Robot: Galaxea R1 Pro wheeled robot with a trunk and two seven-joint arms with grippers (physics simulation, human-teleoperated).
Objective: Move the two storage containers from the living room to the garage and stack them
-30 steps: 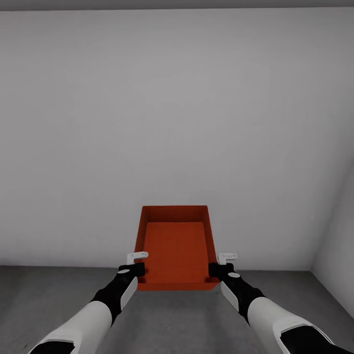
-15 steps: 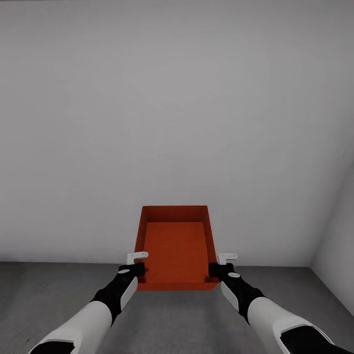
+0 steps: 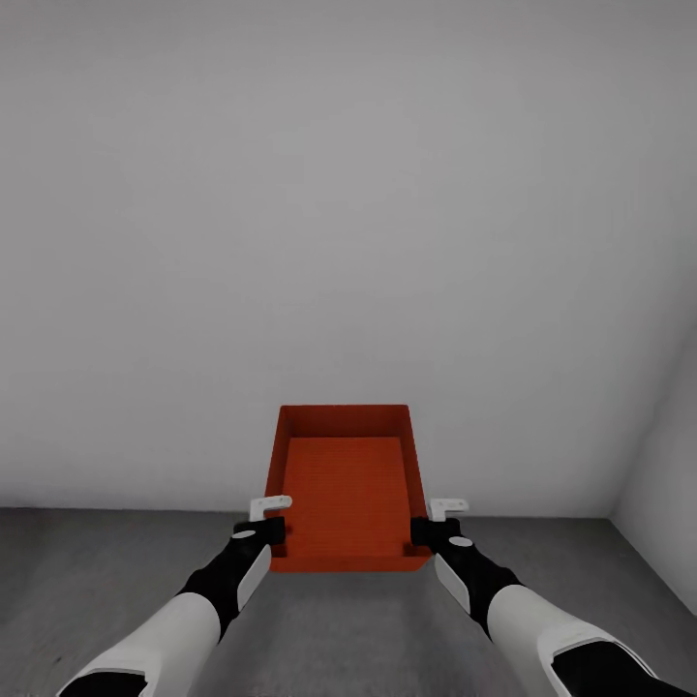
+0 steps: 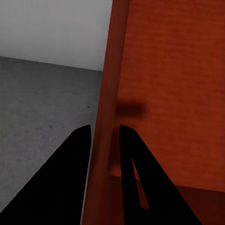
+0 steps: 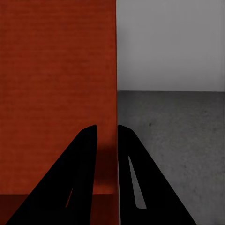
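One orange-red storage container (image 3: 347, 489) hangs in front of me, held between both arms above the dark grey concrete floor (image 3: 116, 581) of the garage. My left gripper (image 3: 272, 531) is shut on its left wall, one finger inside and one outside, as the left wrist view shows on the container wall (image 4: 108, 122). My right gripper (image 3: 423, 530) is shut on the right wall (image 5: 108, 117) in the same way. The bin is open-topped and holds nothing.
A plain white-grey wall (image 3: 348, 242) stands close ahead and meets the floor just beyond the bin. A second wall (image 3: 668, 503) closes the corner at the right. Bare concrete (image 5: 178, 140) lies under and beside the bin.
The view has shifted slightly: the line where wall meets floor sits a little higher in the picture now. Arms and container hold the same pose.
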